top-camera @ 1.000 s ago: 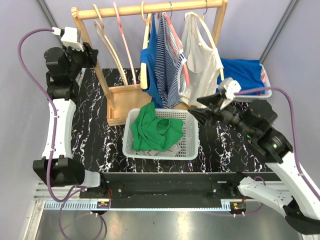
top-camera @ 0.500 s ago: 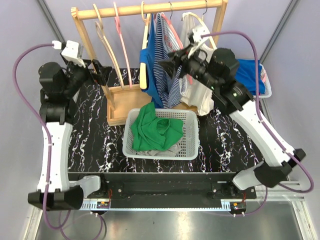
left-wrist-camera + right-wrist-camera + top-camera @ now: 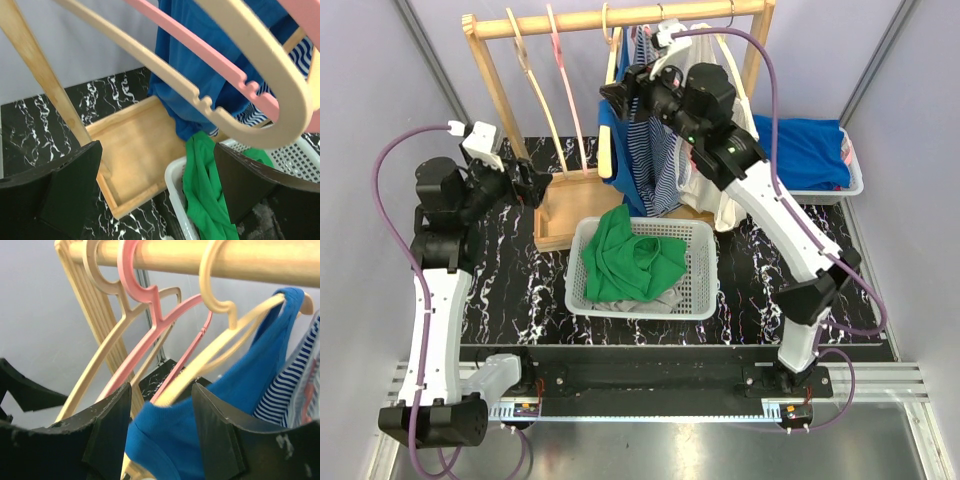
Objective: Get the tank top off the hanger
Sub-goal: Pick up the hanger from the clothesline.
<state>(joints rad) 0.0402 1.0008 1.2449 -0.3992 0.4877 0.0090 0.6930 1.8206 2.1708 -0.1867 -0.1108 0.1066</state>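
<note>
Several garments crowd the far rack (image 3: 585, 16), so a hard tug could rock it. The blue tank top (image 3: 623, 185) hangs leftmost on its cream hanger (image 3: 235, 335). The half-spread right jaws at its shoulder could snag that hanger, and the left jaws, spread wide, hang well left.

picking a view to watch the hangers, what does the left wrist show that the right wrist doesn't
Only the left wrist: the basket with a green garment in it, the rack's wooden base and the table.
Only the right wrist: the rod with the hanger hooks over it.
Both: the blue top, the striped top and a pink hanger.
</note>
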